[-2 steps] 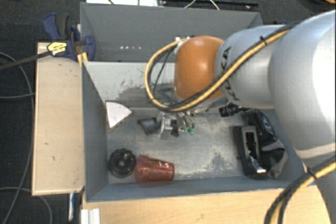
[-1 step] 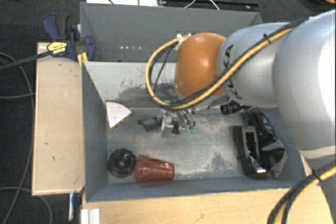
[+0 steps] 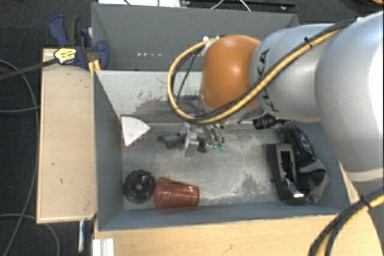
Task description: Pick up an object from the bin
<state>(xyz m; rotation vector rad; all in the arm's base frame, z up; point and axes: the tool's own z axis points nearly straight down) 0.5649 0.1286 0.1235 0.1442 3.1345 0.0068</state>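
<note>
One small dark piece [image 3: 170, 139], long axis left-right, just left of end effector [image 3: 195, 144]; open or closed, cannot tell.

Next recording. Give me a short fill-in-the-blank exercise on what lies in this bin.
1. The reddish-brown plastic cup lies on its ____ in the grey metal bin.
2. Directly left of it sits a round ____ disc.
3. The flat white piece by the left wall is ____ in shape.
4. The gripper hangs to that piece's ____.
Missing: side; black; triangular; right.
</note>
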